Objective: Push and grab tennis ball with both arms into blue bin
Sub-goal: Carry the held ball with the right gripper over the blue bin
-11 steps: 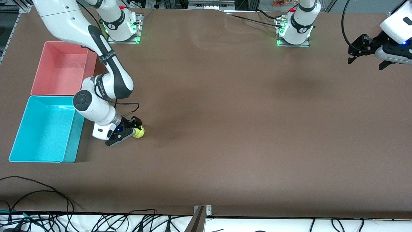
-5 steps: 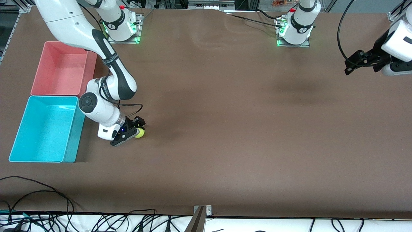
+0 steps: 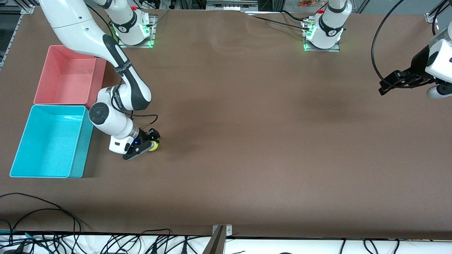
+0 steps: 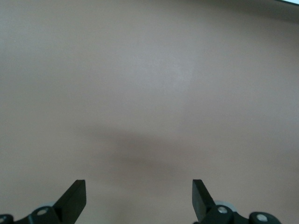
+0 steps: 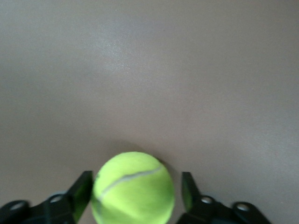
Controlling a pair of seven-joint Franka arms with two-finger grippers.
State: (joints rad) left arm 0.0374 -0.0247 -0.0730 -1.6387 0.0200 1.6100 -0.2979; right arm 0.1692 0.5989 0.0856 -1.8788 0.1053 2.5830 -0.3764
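The yellow-green tennis ball [image 3: 153, 145] lies on the brown table, a short way from the blue bin [image 3: 49, 141] toward the table's middle. My right gripper [image 3: 149, 143] is low at the table with its fingers on either side of the ball. In the right wrist view the ball [image 5: 134, 187] sits between the right gripper's [image 5: 136, 181] fingers; one finger touches it and the other stands a small gap off. My left gripper [image 3: 387, 84] is open and empty in the air over the left arm's end of the table. In the left wrist view the left gripper [image 4: 139, 189] has only bare table beneath it.
A pink-red bin [image 3: 67, 76] stands against the blue bin, farther from the front camera. Both bins look empty. Cables [image 3: 42, 225] lie along the table's front edge.
My right gripper has slid a little farther around the ball, which has barely moved. My left arm has swung its gripper lower in the front view at its end of the table.
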